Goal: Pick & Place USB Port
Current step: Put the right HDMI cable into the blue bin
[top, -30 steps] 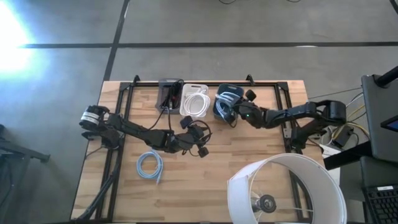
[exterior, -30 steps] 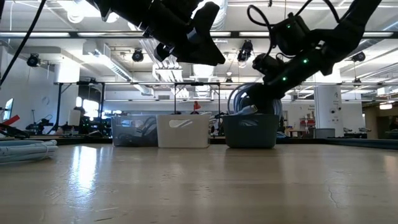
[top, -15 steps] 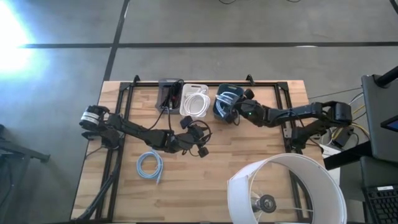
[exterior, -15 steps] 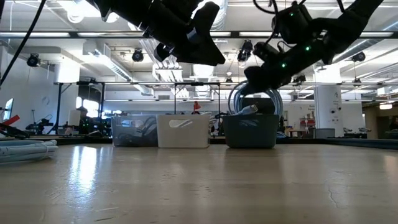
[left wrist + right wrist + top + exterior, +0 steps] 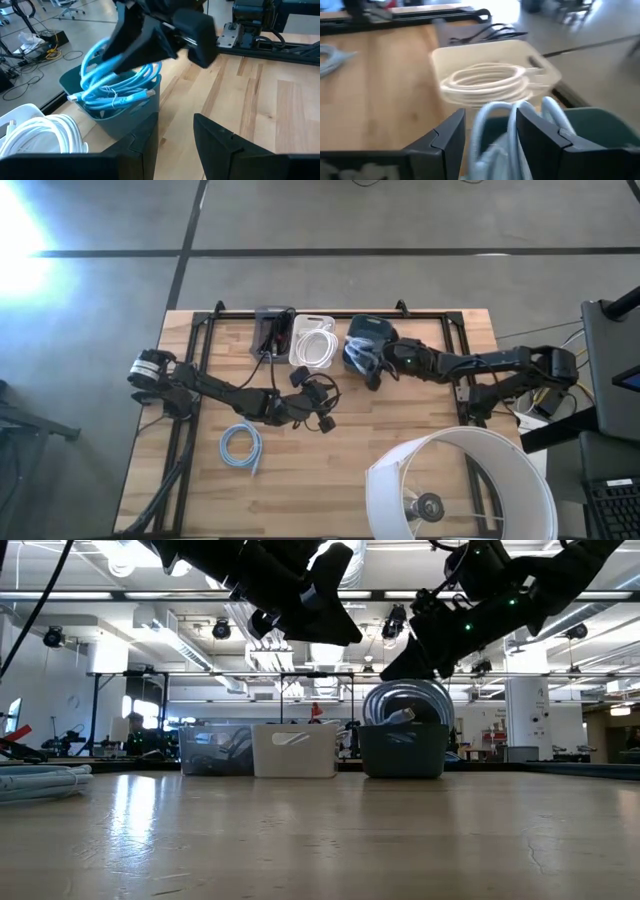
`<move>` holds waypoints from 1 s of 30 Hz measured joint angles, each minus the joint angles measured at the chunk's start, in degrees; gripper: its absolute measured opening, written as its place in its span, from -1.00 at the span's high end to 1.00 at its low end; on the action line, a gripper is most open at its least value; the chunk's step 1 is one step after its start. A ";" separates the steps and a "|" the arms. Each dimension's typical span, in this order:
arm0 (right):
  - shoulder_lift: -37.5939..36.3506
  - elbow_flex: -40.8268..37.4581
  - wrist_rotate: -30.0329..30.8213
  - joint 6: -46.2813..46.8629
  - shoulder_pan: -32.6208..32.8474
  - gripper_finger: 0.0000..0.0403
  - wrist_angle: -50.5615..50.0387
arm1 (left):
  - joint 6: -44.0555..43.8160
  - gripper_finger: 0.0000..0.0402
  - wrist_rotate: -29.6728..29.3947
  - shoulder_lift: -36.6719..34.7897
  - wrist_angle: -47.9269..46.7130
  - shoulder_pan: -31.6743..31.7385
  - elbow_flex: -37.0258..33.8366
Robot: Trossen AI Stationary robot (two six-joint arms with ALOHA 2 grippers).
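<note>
Overhead, the right gripper (image 5: 378,362) covers part of the dark teal bin (image 5: 362,345), so the bin's near rim is cut off beneath the dark wrist. Its fingers stand apart and hold nothing; in the right wrist view the looped blue cable (image 5: 520,125) rises between and just ahead of them, blurred, so contact cannot be judged. That coil sits in the teal bin, its loops arching above the rim in the low view. Beside the bin stands a white bin (image 5: 313,340) of smooth plastic holding a coiled white cable (image 5: 317,343), then a clear bin (image 5: 271,332) with dark contents too small to make out. The left gripper (image 5: 322,402) hangs over bare wooden planks, well short of the bins, its fingers parted and empty. A second pale blue coil (image 5: 241,446) lies flat to the left and in front of it. A large white lampshade (image 5: 460,485) overhangs the table's near right corner.
</note>
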 joint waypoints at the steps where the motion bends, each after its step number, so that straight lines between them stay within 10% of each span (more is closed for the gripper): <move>1: 0.40 0.09 -1.46 0.01 0.00 0.17 0.11 | 0.00 0.37 0.00 0.00 0.00 0.00 0.00; 17: 6.89 0.21 8.22 -0.95 -0.99 0.30 0.16 | 0.00 0.37 0.00 0.00 0.00 0.00 -0.01; 30: 3.00 4.32 -9.88 1.15 -0.85 0.37 -0.59 | 0.04 0.37 0.00 0.02 -0.76 0.00 -0.01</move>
